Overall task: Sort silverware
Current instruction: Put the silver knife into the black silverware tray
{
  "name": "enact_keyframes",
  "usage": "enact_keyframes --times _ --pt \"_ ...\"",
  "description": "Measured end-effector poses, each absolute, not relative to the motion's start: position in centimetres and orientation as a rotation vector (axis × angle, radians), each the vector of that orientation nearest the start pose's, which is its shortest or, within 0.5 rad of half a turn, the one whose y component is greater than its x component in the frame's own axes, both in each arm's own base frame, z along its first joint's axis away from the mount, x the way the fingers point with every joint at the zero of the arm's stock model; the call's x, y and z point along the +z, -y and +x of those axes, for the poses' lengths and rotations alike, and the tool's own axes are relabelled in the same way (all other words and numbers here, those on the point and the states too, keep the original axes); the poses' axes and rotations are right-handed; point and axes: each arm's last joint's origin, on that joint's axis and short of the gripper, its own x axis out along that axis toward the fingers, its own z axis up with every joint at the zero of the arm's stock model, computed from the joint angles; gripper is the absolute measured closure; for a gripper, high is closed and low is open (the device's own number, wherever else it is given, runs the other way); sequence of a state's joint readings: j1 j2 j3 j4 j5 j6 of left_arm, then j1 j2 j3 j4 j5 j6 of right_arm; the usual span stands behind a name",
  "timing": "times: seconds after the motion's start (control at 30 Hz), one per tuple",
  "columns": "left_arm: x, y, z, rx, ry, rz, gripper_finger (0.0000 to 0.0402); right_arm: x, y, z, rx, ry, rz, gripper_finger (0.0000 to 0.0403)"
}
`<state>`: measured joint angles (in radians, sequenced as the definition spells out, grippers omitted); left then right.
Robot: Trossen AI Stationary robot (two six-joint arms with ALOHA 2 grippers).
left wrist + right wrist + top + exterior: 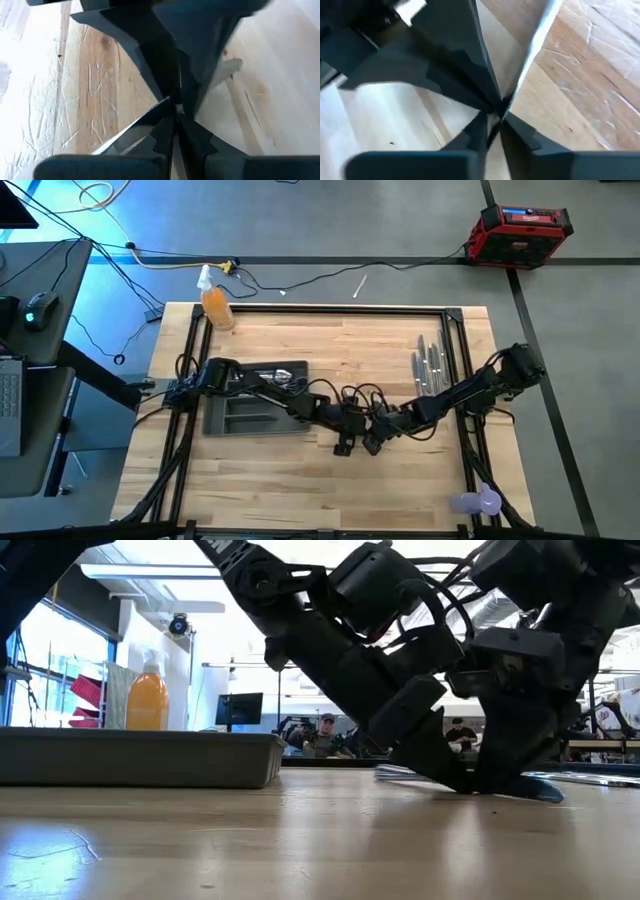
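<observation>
Colours you see on the bench now

Your table (300, 480) is pale blond wood with darker grain streaks; tray (225, 420) dark grey; silverware (430, 365) shiny silver; both arms black; bottle (216, 308) orange with white top; case (522, 232) red and black; purple object (478, 502).

Pale wooden table (300, 480) with grey tray (225, 420), loose silverware (430, 365) (right side), orange bottle (216, 306).

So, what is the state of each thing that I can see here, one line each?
Left end effector: low at mid-table, shut on a piece of silverware.
Right end effector: beside the left one, closed on the same piece.
Loose silverware: lying in a row on the table's right side.
Tray: flat on the table, left of centre.
Orange bottle: upright at the far left corner.
</observation>
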<state>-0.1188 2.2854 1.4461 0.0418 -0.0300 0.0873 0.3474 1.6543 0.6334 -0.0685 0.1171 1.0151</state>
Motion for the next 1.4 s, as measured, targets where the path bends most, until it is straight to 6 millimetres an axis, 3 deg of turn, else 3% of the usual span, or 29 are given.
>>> enact_keyframes --times 0.2,0.37,0.57,0.7,0.83,1.03,1.2,1.4 --pt "12.3 6.1 44.7 -0.194 -0.894 0.254 0.0377 10.7 -9.2 24.9 -0.334 -1.122 0.563 0.0401" --pt "14.6 7.1 44.2 -0.22 -0.858 0.359 0.0322 10.7 -9.2 24.8 -0.314 -1.132 0.502 0.0402" --pt "12.6 6.0 45.0 -0.171 -0.859 0.41 0.0247 10.7 -9.2 24.9 -0.283 -1.116 0.443 0.0402" --pt "11.7 5.0 45.3 -0.125 -0.876 0.414 0.0231 10.7 -9.3 24.9 -0.278 -1.111 0.43 0.0403" --pt "11.4 4.4 45.3 -0.166 -0.89 0.374 0.0257 10.7 -9.3 24.8 -0.279 -1.108 0.422 0.0403" --pt "11.3 4.2 45.1 -0.238 -0.913 0.29 0.0381 10.7 -9.4 24.8 -0.27 -1.107 0.422 0.0403" --pt "11.2 4.3 45.1 -0.239 -0.919 0.29 0.0394 11.1 -9.5 24.8 -0.211 -1.108 0.385 0.0393" --pt "11.8 4.5 44.8 -0.163 -0.935 0.257 0.0399 13.2 -9.4 24.1 -0.144 -1.081 0.432 0.0306"
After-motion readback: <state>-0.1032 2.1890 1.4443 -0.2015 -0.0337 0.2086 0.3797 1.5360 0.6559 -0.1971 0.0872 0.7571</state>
